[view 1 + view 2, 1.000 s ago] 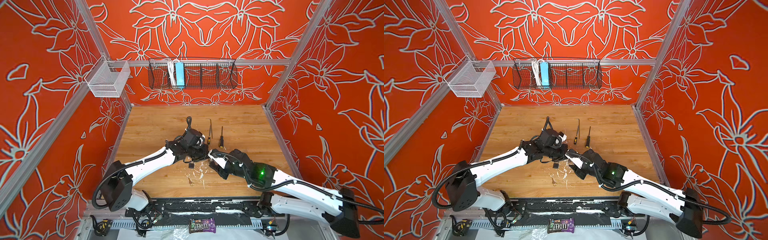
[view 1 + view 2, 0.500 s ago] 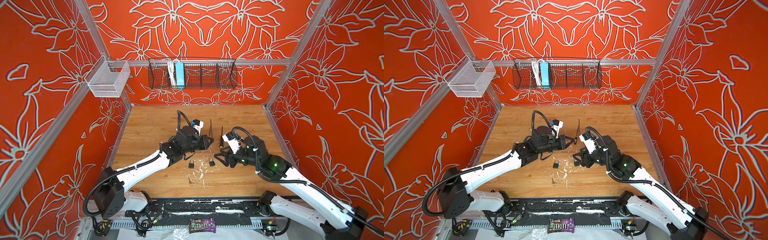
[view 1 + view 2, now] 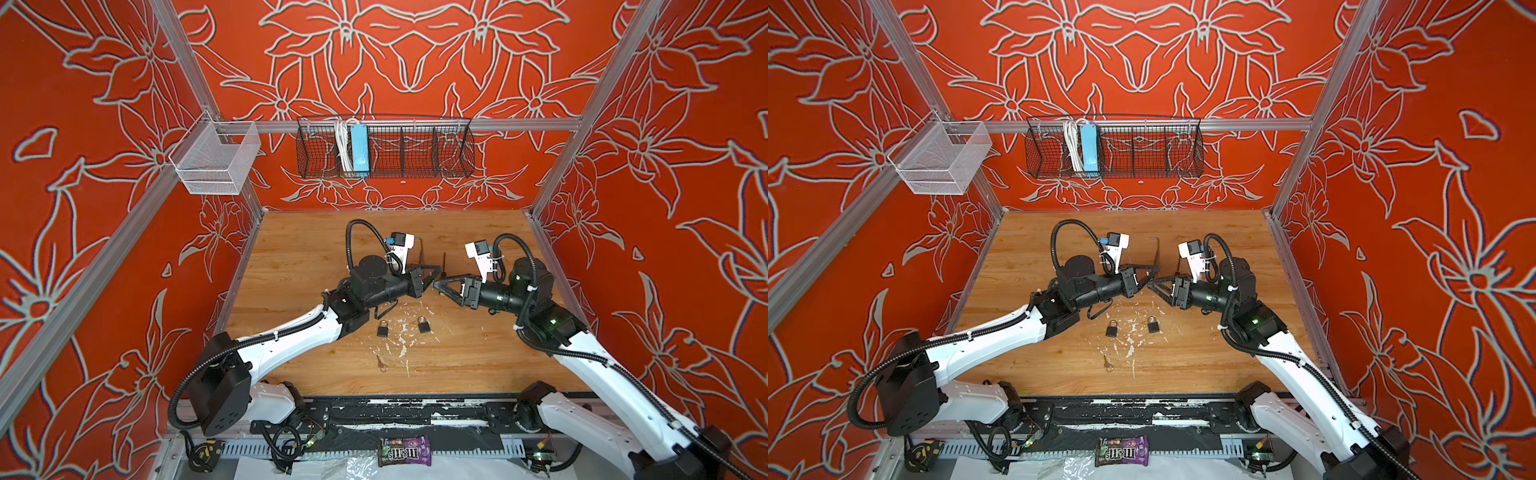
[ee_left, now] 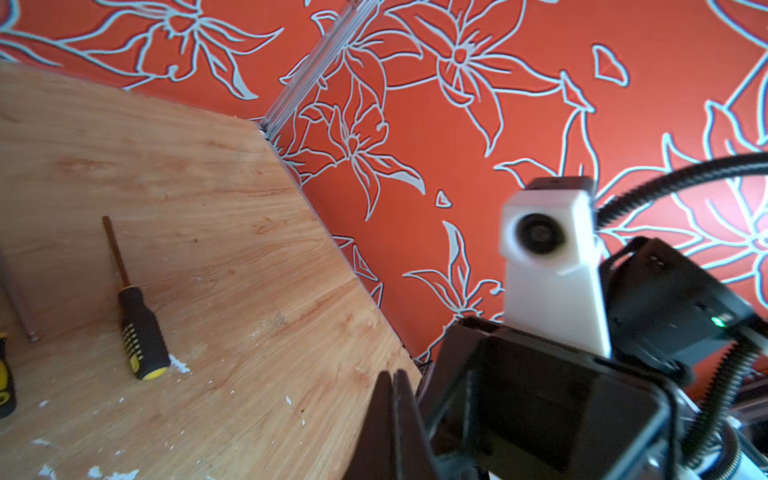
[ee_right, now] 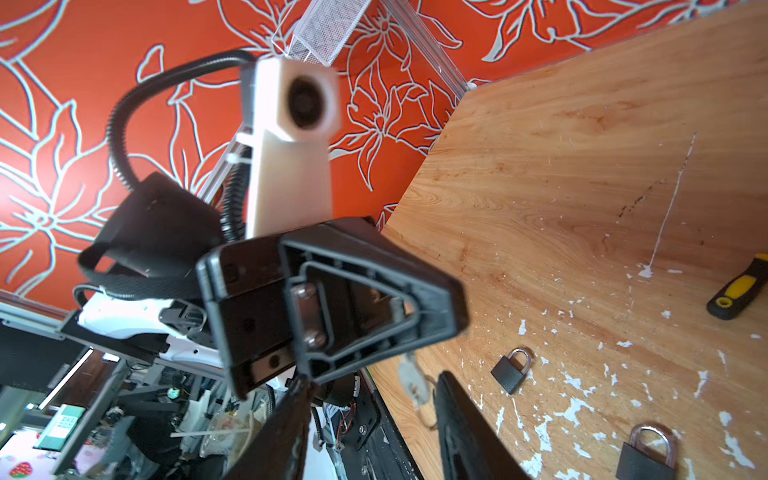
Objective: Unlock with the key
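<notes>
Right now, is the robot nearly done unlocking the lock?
Barely started. Done: nothing; the left padlock and right padlock lie on the table, shackles apparently closed. In hand: a small key; the left gripper is shut on it, the right gripper open, both above the table. Left: pass the key to the right gripper, insert it, turn it.

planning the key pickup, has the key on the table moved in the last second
No. The key lies where it did, just in front of the left-hand padlock.
</notes>
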